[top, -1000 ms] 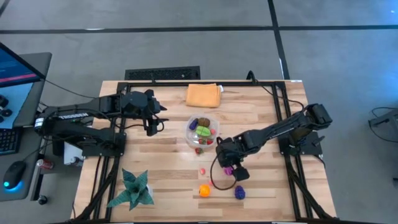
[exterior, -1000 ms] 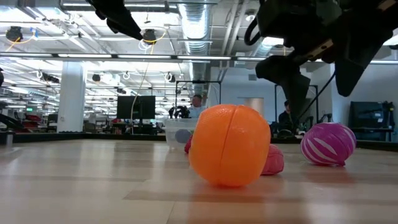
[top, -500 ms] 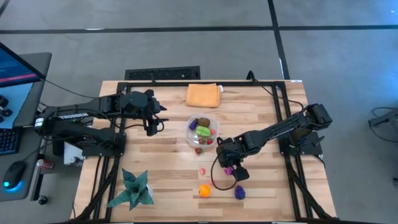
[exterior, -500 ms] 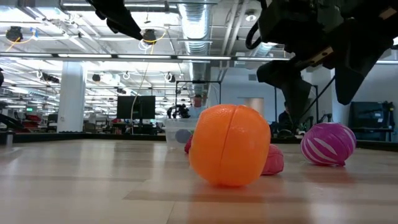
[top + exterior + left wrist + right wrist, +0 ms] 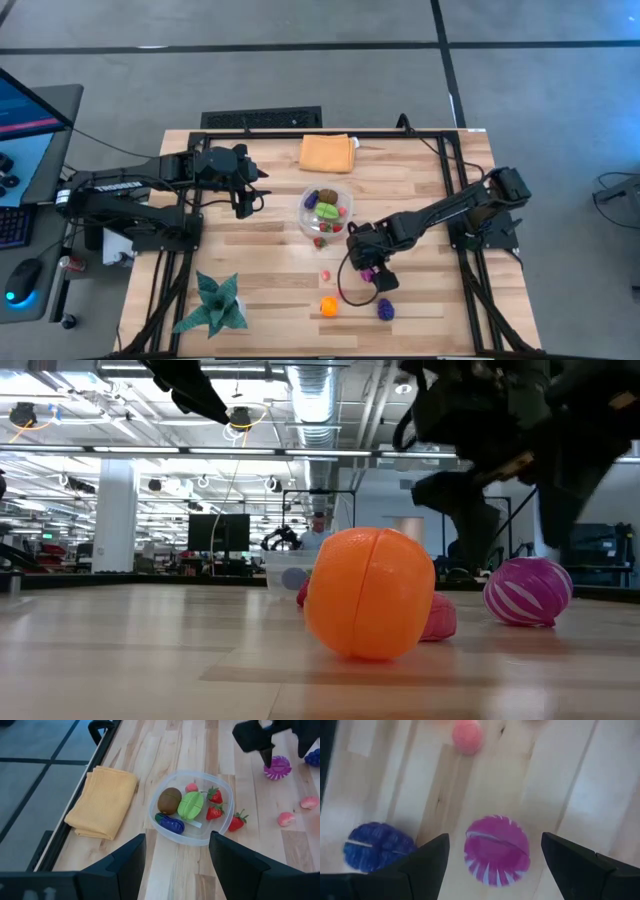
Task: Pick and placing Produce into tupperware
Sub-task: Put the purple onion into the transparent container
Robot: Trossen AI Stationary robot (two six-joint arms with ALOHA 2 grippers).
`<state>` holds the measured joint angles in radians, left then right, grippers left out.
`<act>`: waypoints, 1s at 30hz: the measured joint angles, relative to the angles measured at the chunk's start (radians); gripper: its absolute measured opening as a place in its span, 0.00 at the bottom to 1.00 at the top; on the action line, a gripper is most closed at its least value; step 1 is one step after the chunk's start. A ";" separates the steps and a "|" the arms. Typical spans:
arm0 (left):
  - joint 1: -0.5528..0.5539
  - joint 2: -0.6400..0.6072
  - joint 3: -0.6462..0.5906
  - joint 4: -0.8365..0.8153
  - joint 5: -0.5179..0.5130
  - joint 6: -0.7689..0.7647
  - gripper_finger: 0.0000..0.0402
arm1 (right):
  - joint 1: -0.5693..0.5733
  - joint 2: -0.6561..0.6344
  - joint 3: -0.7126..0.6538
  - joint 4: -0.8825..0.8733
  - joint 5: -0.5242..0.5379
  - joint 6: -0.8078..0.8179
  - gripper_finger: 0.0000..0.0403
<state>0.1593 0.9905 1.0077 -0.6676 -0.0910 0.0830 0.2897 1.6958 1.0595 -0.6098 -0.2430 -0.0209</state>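
Note:
My right gripper (image 5: 371, 270) stands open, pointing steeply down over a magenta striped piece of produce (image 5: 496, 851). One finger stands on each side of the piece without touching it. The piece rests on the table (image 5: 270, 250). A dark blue piece (image 5: 375, 847), an orange ball (image 5: 370, 593) and a pink piece (image 5: 325, 274) lie near it. The clear tupperware (image 5: 220, 827) at the table's middle holds a brown, a green and a purple piece and strawberries. One strawberry (image 5: 237, 821) lies just outside it. My left gripper (image 5: 243, 207) waits open, above the table left of the tupperware.
A folded orange cloth (image 5: 327, 153) lies at the table's far edge, behind the tupperware. A green spiky plant (image 5: 213, 305) stands at the near left corner. Bare wood lies between the tupperware and the loose pieces. A black frame (image 5: 455, 190) runs along the table's sides.

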 joint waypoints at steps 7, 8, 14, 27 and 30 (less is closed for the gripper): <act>0.000 0.000 0.000 -0.002 0.000 0.000 0.52 | 0.001 0.069 -0.001 -0.005 -0.070 0.059 0.84; 0.000 0.000 0.000 -0.004 0.000 0.000 0.52 | 0.001 0.078 0.002 -0.005 -0.073 0.071 0.85; 0.000 0.000 0.000 -0.004 0.000 0.000 0.52 | 0.004 0.093 0.005 -0.003 -0.080 0.085 0.85; 0.000 0.000 0.000 -0.009 0.000 -0.015 0.52 | 0.005 0.093 0.005 -0.003 -0.067 0.084 0.83; 0.000 0.000 0.000 -0.009 0.000 -0.015 0.52 | 0.005 0.093 0.005 -0.007 -0.065 0.093 0.83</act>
<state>0.1593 0.9901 1.0080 -0.6764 -0.0908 0.0681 0.2943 1.7889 1.0641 -0.6165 -0.3083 0.0726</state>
